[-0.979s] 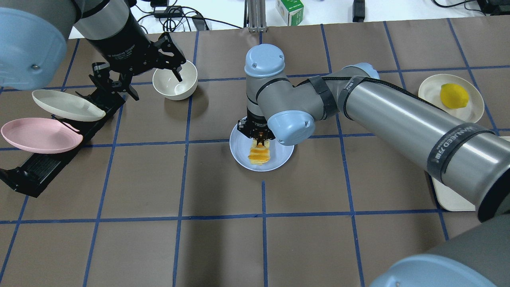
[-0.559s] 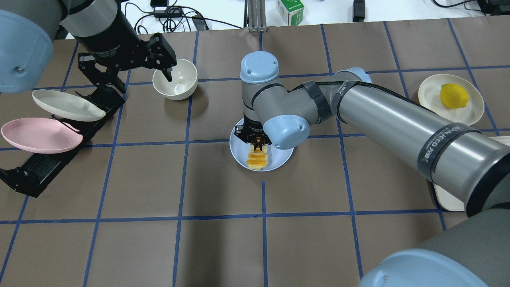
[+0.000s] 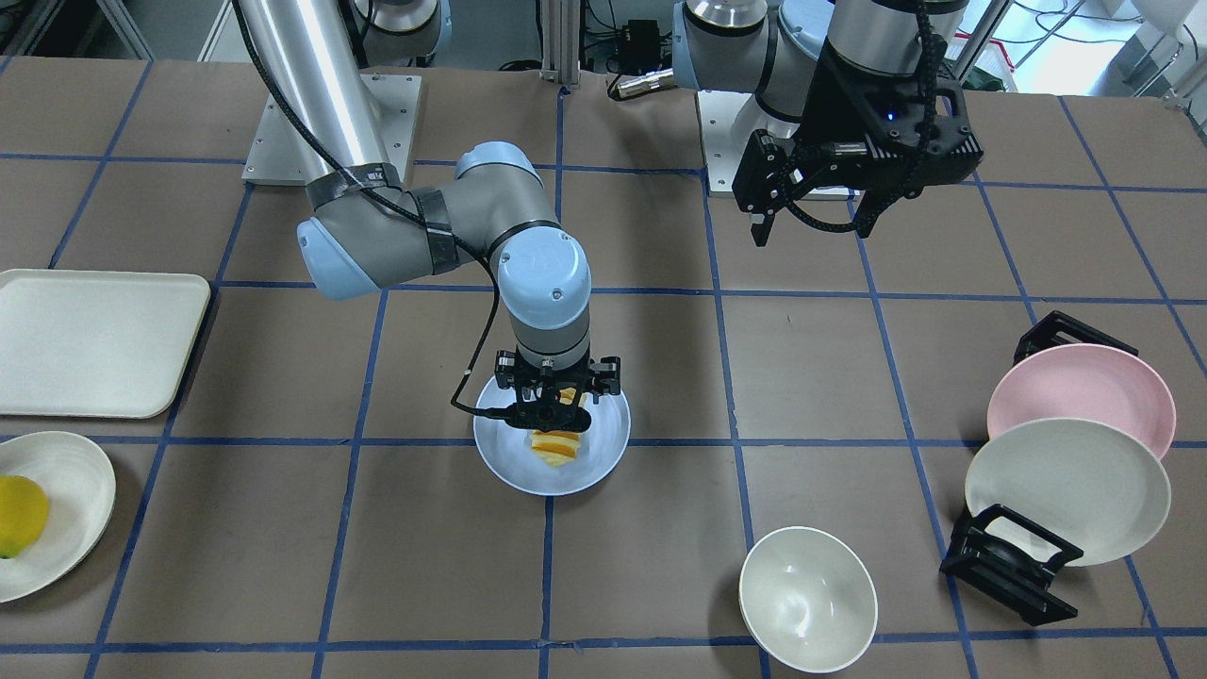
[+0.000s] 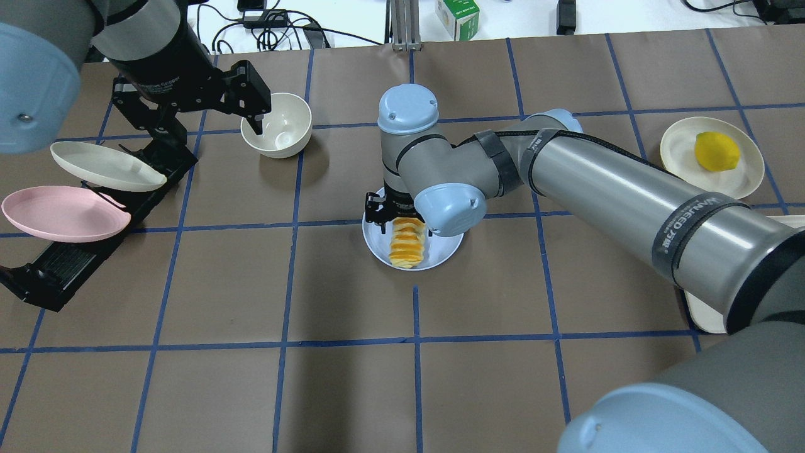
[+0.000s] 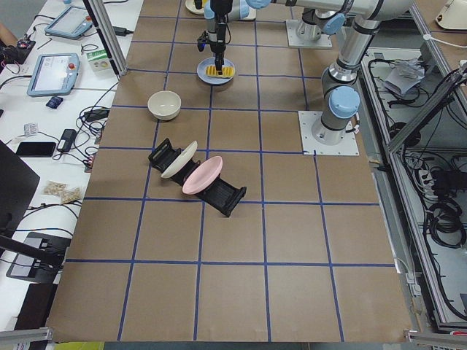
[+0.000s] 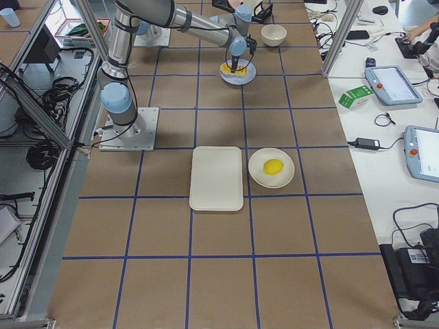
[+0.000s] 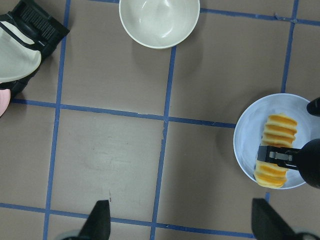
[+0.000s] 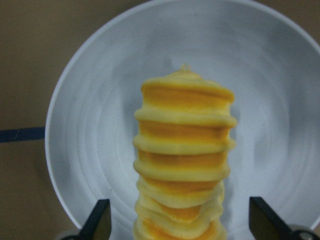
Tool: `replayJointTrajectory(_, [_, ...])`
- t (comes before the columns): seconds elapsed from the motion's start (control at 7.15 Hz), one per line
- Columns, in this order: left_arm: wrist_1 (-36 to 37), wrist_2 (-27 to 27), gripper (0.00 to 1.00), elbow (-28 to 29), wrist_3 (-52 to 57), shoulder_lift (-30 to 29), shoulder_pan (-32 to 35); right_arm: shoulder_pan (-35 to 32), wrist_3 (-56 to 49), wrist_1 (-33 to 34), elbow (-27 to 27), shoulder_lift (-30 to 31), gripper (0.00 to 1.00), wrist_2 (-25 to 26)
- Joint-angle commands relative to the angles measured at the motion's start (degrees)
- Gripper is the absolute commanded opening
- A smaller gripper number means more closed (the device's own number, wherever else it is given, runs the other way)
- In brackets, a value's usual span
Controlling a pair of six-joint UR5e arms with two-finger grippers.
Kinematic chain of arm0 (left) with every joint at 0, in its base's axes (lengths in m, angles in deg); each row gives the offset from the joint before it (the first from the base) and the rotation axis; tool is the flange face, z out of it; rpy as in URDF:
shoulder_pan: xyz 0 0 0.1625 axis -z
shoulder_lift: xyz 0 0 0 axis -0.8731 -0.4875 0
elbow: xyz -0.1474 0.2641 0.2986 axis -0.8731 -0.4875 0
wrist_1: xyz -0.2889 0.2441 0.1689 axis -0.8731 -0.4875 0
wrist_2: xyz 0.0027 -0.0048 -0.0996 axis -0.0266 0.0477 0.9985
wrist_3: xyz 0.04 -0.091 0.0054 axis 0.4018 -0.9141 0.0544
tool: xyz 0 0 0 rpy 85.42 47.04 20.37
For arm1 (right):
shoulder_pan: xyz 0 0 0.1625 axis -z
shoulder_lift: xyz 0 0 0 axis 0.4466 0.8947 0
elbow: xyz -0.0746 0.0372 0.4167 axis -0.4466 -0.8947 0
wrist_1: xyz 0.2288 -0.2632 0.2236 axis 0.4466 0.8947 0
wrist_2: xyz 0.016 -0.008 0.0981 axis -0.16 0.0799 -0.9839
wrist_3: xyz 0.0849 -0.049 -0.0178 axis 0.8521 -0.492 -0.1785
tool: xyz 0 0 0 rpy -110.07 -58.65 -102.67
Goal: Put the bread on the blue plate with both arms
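The bread [image 4: 407,245] lies on the blue plate [image 4: 443,250] at the table's middle. My right gripper [image 4: 400,217] hangs straight down over the loaf's far end. In the right wrist view its fingers [image 8: 97,222] stand wide apart, clear of the bread [image 8: 182,150] on both sides, so it is open. The front view shows the same gripper [image 3: 556,401] above the bread [image 3: 554,445] and plate [image 3: 500,457]. My left gripper [image 4: 210,126] is open and empty, high at the far left near a bowl. Its wrist view shows the bread [image 7: 277,132] on the plate [image 7: 245,145].
An off-white bowl [image 4: 277,126] stands below the left gripper. A black rack [image 4: 56,264] at the left holds a pink plate [image 4: 63,214] and an off-white plate [image 4: 107,167]. A lemon [image 4: 716,151] sits on an off-white plate at the right, beside a tray [image 3: 94,339].
My right gripper has opened and let go of the bread, which now lies on the blue plate. My left arm has barely moved.
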State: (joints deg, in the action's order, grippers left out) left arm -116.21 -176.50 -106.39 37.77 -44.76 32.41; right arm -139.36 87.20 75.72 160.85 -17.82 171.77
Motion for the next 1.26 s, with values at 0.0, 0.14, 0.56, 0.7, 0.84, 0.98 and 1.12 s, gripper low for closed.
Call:
replayJointTrajectory(0.0, [0.02,0.09,1.0,-0.01,0.0,-0.08,-0.08,1.55,-0.61,0.86,-0.25,3.71,1.0,0.33])
replayJointTrajectory(0.14, [-0.07,0.09,1.0,-0.01,0.0,-0.17,-0.08,3.13,-0.53,0.08,0.28,6.08,1.0,1.03])
replayJointTrajectory(0.56, [-0.07,0.09,1.0,-0.09,0.0,-0.08,-0.08,11.91,-2.36,-13.93,-0.33,18.63,1.0,0.77])
replayJointTrajectory(0.7, [-0.07,0.01,1.0,-0.09,0.0,-0.08,-0.08,13.59,-5.94,-19.73,-0.24,23.2,1.0,1.12])
replayJointTrajectory(0.84, [-0.07,0.01,1.0,-0.09,0.09,-0.08,-0.08,15.69,-7.98,-24.84,-0.24,27.95,1.0,2.34])
replayJointTrajectory(0.98, [-0.07,0.01,1.0,-0.09,0.09,-0.08,-0.08,18.32,-12.26,-30.28,-0.07,31.65,1.0,3.14])
replayJointTrajectory(1.12, [-0.07,0.01,1.0,-0.09,0.09,-0.08,-0.08,20.79,-14.83,-32.43,0.45,34.3,1.0,3.23])
